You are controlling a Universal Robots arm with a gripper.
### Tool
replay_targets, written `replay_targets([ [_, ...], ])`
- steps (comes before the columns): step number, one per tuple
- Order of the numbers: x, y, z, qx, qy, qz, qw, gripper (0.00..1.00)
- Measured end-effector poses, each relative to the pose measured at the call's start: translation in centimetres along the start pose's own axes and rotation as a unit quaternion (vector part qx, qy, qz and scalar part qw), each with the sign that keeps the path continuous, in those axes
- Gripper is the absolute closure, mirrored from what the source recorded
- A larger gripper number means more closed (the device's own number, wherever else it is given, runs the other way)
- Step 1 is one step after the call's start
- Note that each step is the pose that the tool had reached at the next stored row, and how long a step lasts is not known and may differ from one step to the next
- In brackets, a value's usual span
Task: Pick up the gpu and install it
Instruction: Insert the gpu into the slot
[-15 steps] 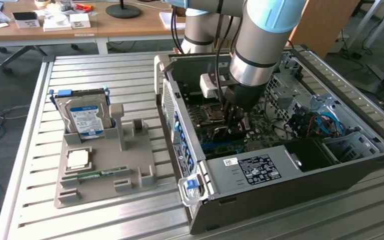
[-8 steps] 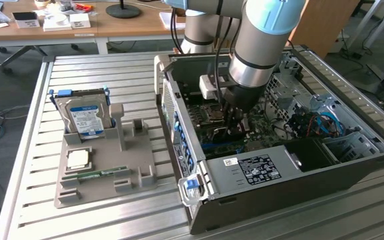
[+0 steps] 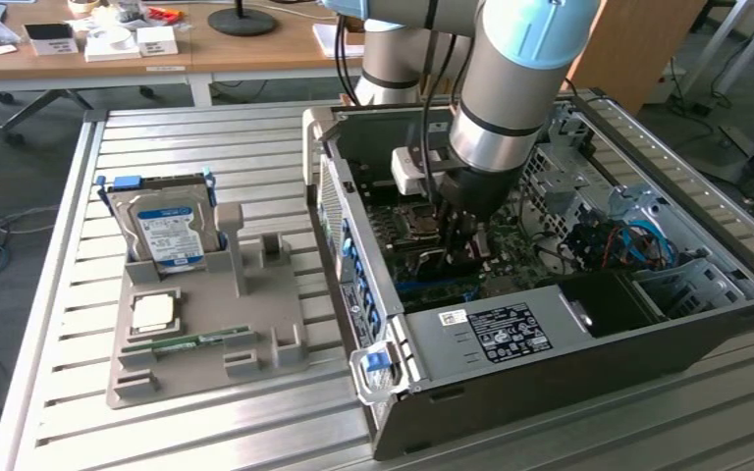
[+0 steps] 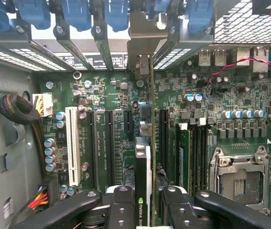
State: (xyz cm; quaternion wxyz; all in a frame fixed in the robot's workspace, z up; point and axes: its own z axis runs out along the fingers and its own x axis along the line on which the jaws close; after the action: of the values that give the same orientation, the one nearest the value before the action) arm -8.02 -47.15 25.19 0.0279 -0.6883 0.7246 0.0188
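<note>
The arm (image 3: 521, 88) reaches down into the open computer case (image 3: 573, 343), which lies on the counter (image 3: 193, 137). The claw (image 4: 147, 210) is clamped on the graphics card (image 4: 143, 157), one finger against each flat face, so the card stands on edge between them. In the wrist view the card hangs over the main board (image 4: 121, 90). Its thin green edge runs along among the long black slots (image 4: 110, 143), and its silver end bracket (image 4: 142, 38) lies at the case's rear wall, between the blue clips (image 4: 116, 12). The pick-up looks finished, and the step in hand is the install itself, with the card lined up over its slot. The card's own body hides whether its contact edge has entered the slot. Seating it would call for a straight, square push, with the card kept parallel to the slot and the bracket held in its rear opening. Any tilt could jam the edge or strain the board. Well apart, on the exterior view's left, a grey holder (image 3: 266, 339) carries a hard drive (image 3: 168, 231) and a memory stick (image 3: 200, 340).
</note>
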Motion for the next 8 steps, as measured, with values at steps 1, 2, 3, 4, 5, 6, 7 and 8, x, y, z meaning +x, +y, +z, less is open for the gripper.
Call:
replay_targets([
  [1,0.01,0.00,0.04,0.0000,0.0000,0.000,1.0000,0.73],
  [2,0.02,0.00,0.11,0.0000,0.0000,0.000,1.0000,0.73],
  [3,0.02,0.00,0.17,0.0000,0.0000,0.000,1.0000,0.73],
  [4,0.02,0.00,0.18,-0.0001,0.0001,0.000,1.0000,0.73],
  [5,0.02,0.00,0.18,0.0000,0.0001,0.000,1.0000,0.73],
  [6,0.02,0.00,0.18,0.0000,0.0001,0.000,1.0000,0.73],
  [7,0.02,0.00,0.18,0.0000,0.0001,0.000,1.0000,0.73],
  [8,0.02,0.00,0.18,0.0000,-0.0001,0.000,1.0000,0.73],
])
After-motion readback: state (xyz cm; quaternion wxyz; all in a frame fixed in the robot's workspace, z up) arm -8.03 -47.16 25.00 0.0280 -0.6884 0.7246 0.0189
